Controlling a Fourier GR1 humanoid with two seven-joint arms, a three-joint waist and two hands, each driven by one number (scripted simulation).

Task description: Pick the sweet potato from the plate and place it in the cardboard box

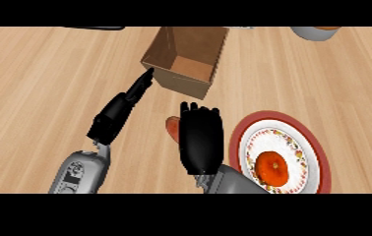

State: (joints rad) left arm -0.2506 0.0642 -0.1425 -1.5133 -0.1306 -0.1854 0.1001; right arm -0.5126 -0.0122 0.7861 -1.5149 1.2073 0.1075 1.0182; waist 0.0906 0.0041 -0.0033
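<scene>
An open cardboard box point(190, 59) stands at the upper middle of the wooden counter. A red-rimmed patterned plate point(312, 146) lies at the lower right, and a round orange thing point(274, 167) sits on it. My right hand point(200, 137) hovers left of the plate, back side up, its fingers curled over a reddish-orange sweet potato point(173, 128). Only the sweet potato's left end shows past the hand. My left hand point(120, 111) is open, its straight fingers pointing up at the box's near left corner and almost touching it.
A pale round vessel point(316, 32) is cut off by the top right edge. A dark flat object point(94, 28) shows at the top left edge. Bare wooden counter spreads to the left of the left forearm.
</scene>
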